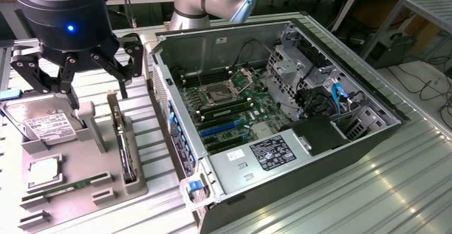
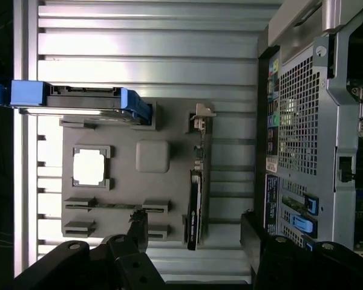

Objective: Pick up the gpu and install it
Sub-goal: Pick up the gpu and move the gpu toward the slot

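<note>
Bright overall — glare on table [image 2: 145, 48].

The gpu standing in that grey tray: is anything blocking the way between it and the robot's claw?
Nothing visible does. The gripper hangs open above the grey tray, and the gpu stands on edge in its slot with only air over its top edge. The hard drive sits apart, toward the exterior view's left.

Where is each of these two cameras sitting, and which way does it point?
Exterior view: off the arm, looking down aslant at the open computer case and parts tray; shows the arm and open gripper.
Wrist view: on the wrist, looking straight down at the tray; shows two dark fingers.
Both show the tray, the gpu on edge in it, the hard drive.
</note>
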Available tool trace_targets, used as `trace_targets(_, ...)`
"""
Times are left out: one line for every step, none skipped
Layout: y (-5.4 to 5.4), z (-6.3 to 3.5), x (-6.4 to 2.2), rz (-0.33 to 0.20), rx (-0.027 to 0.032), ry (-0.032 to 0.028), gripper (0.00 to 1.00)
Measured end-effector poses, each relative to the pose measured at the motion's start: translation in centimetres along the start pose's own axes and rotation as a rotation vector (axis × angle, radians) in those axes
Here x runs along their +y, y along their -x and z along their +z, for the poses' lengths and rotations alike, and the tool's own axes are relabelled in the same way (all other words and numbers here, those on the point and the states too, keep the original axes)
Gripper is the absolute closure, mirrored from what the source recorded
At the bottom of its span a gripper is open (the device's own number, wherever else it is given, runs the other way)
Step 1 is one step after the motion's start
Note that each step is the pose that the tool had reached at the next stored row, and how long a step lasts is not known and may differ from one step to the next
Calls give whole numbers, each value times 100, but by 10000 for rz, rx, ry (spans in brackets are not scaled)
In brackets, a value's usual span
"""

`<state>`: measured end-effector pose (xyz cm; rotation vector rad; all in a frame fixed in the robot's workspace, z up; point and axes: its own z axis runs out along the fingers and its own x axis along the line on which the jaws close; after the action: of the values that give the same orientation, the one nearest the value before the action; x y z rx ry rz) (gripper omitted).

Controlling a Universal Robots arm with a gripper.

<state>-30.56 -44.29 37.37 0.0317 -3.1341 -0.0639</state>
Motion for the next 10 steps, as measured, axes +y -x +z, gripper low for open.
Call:
trace_targets(0, 7, 0, 1, 0, -3, 28)
trace_targets(0, 17, -1, 1, -1, -5, 28)
trace_targets(0, 30, -1, 3, -2, -6, 28)
trace_targets(0, 53, -2, 16, -2, -7, 28)
trace_targets(0, 66, -3, 27, -3, -7, 28)
trace_targets(0, 80, -3, 42, -3, -8, 28)
trace_targets(0, 97, -4, 59, -5, -6, 28)
trace_targets(0, 108, -4, 71, -4, -8, 28)
trace_targets(1, 117, -5, 80, -4, -8, 28)
trace_targets(1, 126, -5, 84, -4, -11, 28)
